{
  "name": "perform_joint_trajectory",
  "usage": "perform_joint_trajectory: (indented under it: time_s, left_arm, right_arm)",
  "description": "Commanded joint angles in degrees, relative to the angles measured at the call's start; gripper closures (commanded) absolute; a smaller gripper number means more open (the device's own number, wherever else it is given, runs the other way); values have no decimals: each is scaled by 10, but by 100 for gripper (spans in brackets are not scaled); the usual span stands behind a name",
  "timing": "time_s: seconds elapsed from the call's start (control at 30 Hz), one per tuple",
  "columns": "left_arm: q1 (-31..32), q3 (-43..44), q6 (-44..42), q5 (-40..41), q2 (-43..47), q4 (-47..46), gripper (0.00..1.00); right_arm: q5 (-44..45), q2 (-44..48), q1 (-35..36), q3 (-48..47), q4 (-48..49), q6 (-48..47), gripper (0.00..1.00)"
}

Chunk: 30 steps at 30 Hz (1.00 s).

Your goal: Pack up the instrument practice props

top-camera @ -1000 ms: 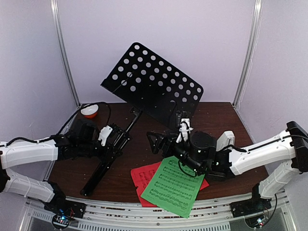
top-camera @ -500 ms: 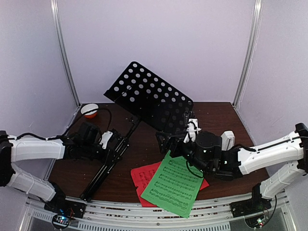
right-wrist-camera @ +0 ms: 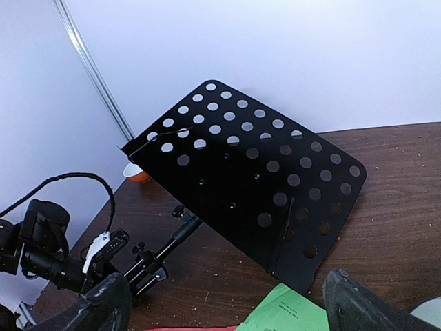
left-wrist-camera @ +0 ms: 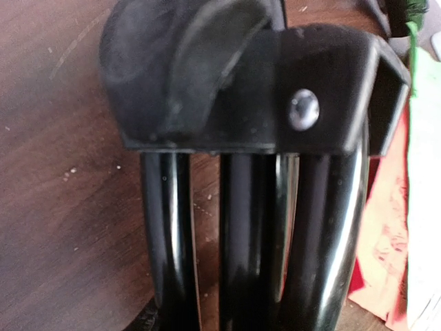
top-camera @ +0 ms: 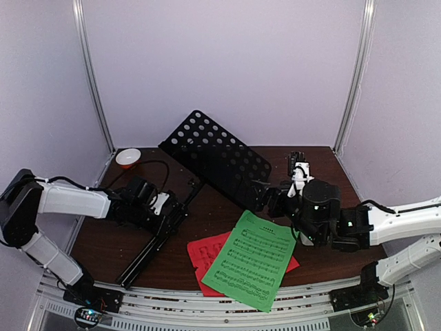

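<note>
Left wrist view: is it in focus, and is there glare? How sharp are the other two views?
Left wrist view: too close, the black stand legs look soft, with bright glare streaks along them. Right wrist view: the perforated desk is sharp, the right gripper's fingers at the bottom edge blurred. Top view: evenly lit, the green sheet crisp.

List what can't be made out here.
1. Left end effector: open or shut unknown. The top view blurs it into the stand legs, and the left wrist view shows only those legs.
2. Red page: mostly under the green page, top view.
3. Bowl: contents too small, top view.
4. Right end effector: fingers cut by the bottom edge, right wrist view.
</note>
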<state>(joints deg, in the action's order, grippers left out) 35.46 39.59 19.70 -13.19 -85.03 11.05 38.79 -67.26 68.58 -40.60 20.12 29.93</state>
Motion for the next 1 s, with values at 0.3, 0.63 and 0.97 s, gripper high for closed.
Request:
perform_joint_trajectory:
  time_s: [0.3,0.63,0.97]
  left_arm:
    - [0,75,11,23,-59,-65,54]
    - [1,89,-5,65,-67,-30,30]
    - [-1,153,-40,80,-8,-8,11]
  right_arm:
    - [7,49,-3,19,-74,23,0]
    - [7,71,-3,27,-94,20,0]
    - [-37,43,-27,-76,-163,-27,0]
